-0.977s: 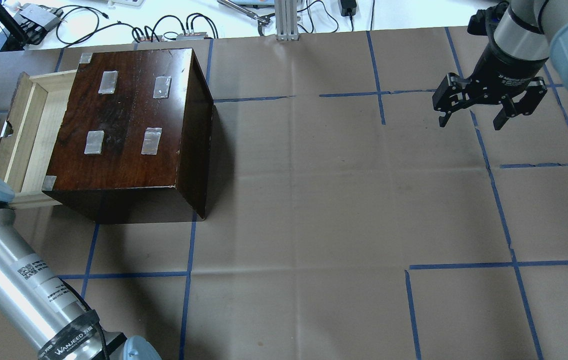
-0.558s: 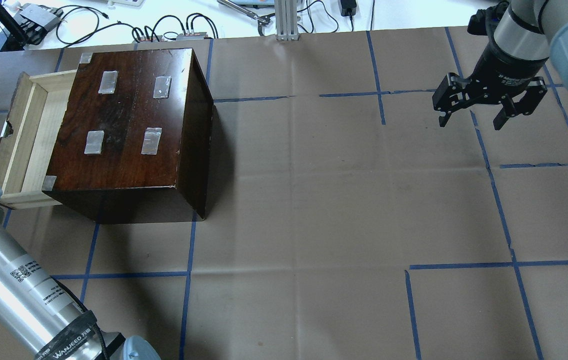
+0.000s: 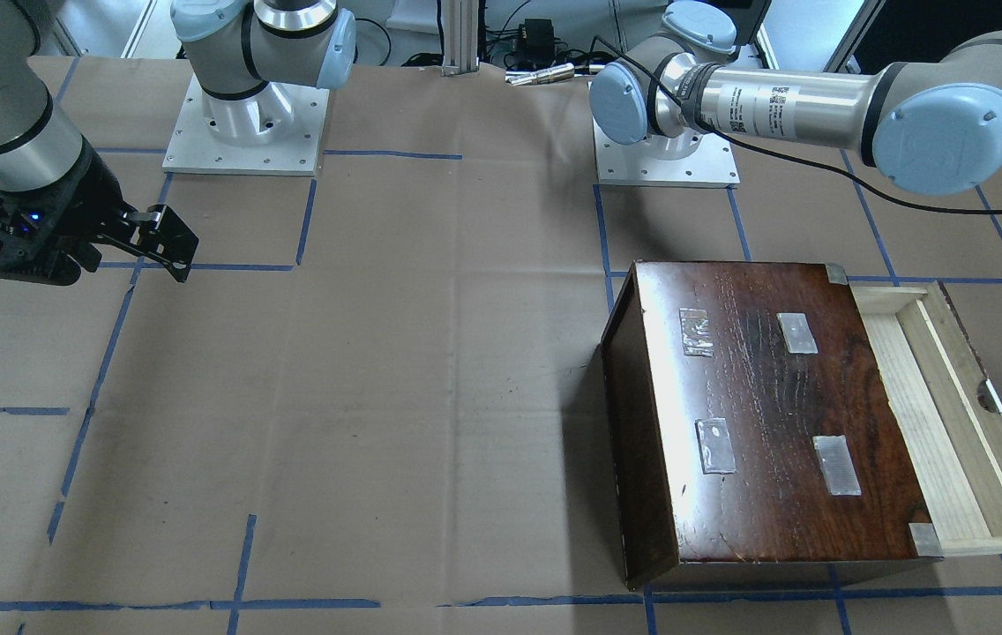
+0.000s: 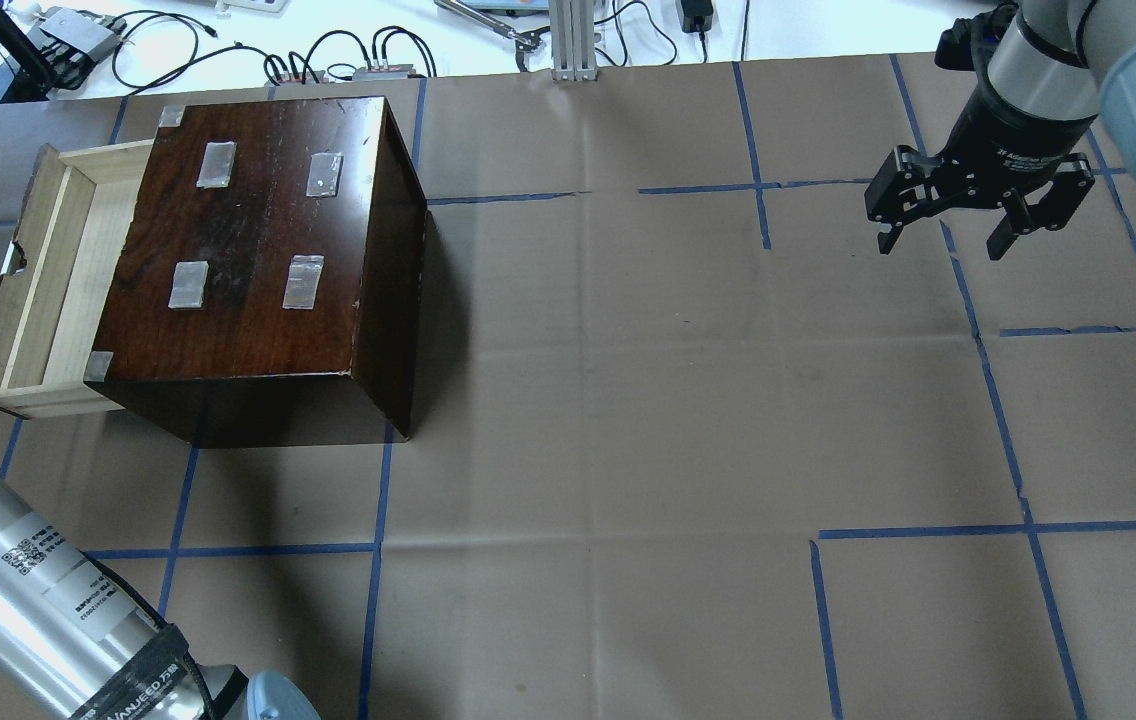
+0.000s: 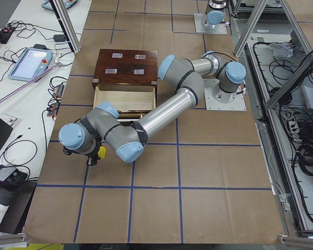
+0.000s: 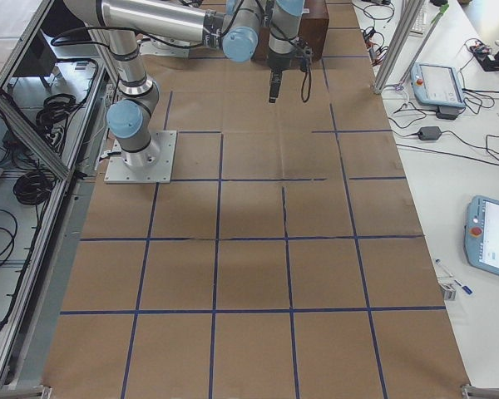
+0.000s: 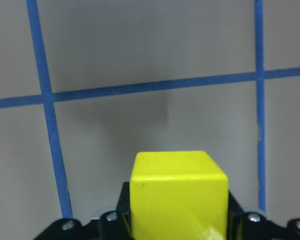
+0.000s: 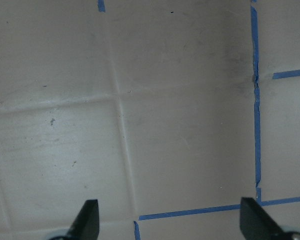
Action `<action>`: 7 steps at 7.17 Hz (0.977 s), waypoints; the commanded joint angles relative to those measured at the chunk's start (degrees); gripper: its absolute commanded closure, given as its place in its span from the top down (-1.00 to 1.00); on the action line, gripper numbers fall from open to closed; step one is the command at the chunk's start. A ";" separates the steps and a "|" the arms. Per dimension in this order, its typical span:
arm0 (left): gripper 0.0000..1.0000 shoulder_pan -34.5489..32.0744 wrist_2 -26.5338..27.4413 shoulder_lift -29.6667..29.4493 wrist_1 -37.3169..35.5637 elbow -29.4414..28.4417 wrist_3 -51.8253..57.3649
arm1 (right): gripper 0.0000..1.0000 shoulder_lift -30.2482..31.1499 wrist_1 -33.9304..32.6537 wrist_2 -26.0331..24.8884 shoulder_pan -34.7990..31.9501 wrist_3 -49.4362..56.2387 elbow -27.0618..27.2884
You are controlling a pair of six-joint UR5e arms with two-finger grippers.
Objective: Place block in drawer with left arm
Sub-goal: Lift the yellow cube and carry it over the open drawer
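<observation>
**Jaws of the left arm clamped on the block, now out of the overhead view**

The jaws of the left gripper [image 7: 177,207] were closed against both sides of the yellow block [image 7: 177,187], which filled the gap between them and stood out past the fingertips. A second earlier the block and the gripper showed at the left edge of the overhead view, beside the drawer front. A little later only a yellow sliver was left there, and in the latest overhead picture both had gone out of view. The left arm [image 4: 18,570] had also risen and slid further left. The drawer [image 4: 58,270] remained pulled out of the dark-brown cabinet [image 4: 258,240], and the right gripper [image 4: 943,245] had not moved, its jaws wide apart over the brown paper [image 4: 628,400].

A black strap [image 4: 143,680] around the left arm read "WANJEED". A QR-code label [image 4: 28,560] sat higher on the same tube, its small print unreadable.

From the left-side camera the block sat under the wrist, over the paper in front of the open drawer and well apart from it. Blue tape lines [image 7: 45,110] crossed the paper beyond the block.
</observation>
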State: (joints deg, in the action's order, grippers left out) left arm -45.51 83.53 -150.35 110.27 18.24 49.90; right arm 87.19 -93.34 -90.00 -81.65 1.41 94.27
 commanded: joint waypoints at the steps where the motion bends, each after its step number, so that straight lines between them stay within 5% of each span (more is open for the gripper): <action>1: -0.44 -0.28 -0.03 3.20 6.76 0.39 -1.38 | 1.00 0.00 0.00 0.00 0.00 0.00 0.04; 3: -0.47 -0.80 -0.29 4.97 10.22 3.10 -3.31 | 1.00 0.00 0.00 0.00 0.00 0.00 0.04; 7: -0.45 -0.89 -0.21 21.36 4.09 25.91 -5.86 | 1.00 0.00 0.00 0.00 0.00 0.00 -0.05</action>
State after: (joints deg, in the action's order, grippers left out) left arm -46.34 83.31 -134.97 116.13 36.80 44.85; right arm 87.19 -93.34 -90.00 -81.65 1.41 94.26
